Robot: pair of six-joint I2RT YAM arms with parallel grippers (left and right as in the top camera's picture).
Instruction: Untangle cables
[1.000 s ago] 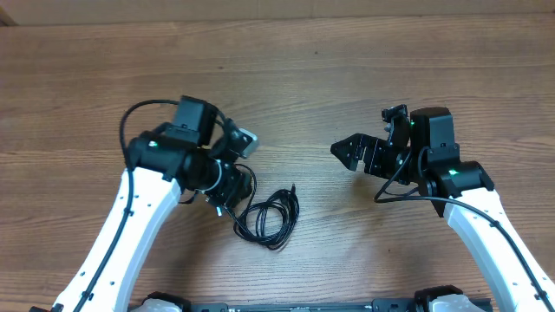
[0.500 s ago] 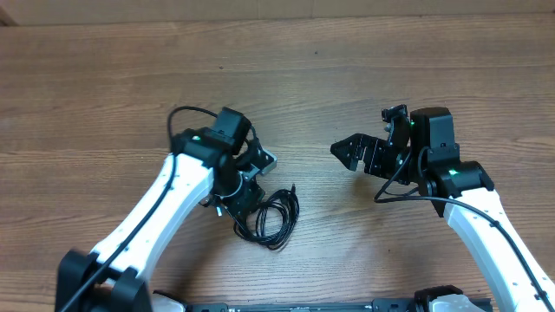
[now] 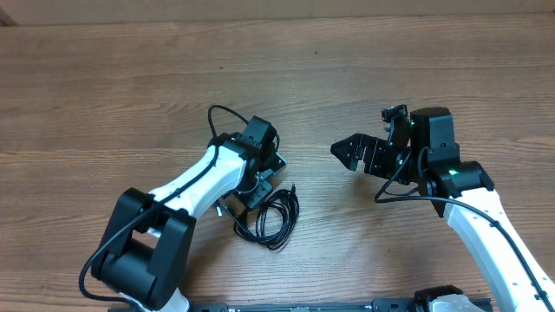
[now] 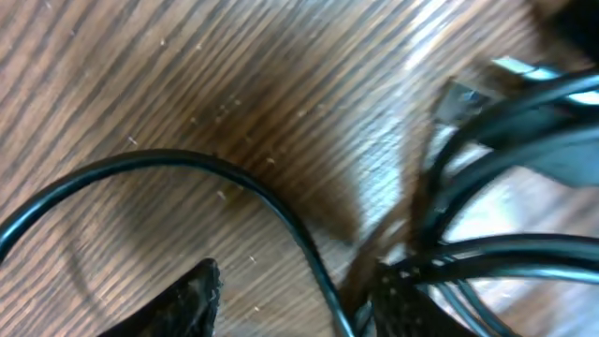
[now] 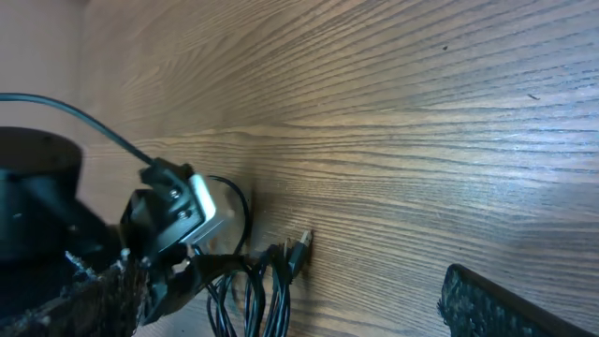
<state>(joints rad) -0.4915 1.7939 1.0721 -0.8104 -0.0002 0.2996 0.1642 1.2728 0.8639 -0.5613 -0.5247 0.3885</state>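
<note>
Left pincer (image 4: 295, 301) has its jaws part apart and narrowing, one strand of the cables (image 4: 168, 155) running between the tips, not yet pinched; over the last second its arm swung in from 9 o'clock onto the bundle's 10 o'clock edge; the bundle lies unmoved at 6 o'clock of the bench (image 3: 390, 69) centre; a first grip looks close; right pincer (image 3: 351, 152) waits wide apart at 3 o'clock, clear of the cords

The bench (image 3: 104, 78) is brown wood with long grain lines running across it, and it fills nearly the whole overhead view. A paler band (image 3: 260, 9) runs along its far edge. Soft light leaves a whitish sheen on the grain in the wrist views.
</note>
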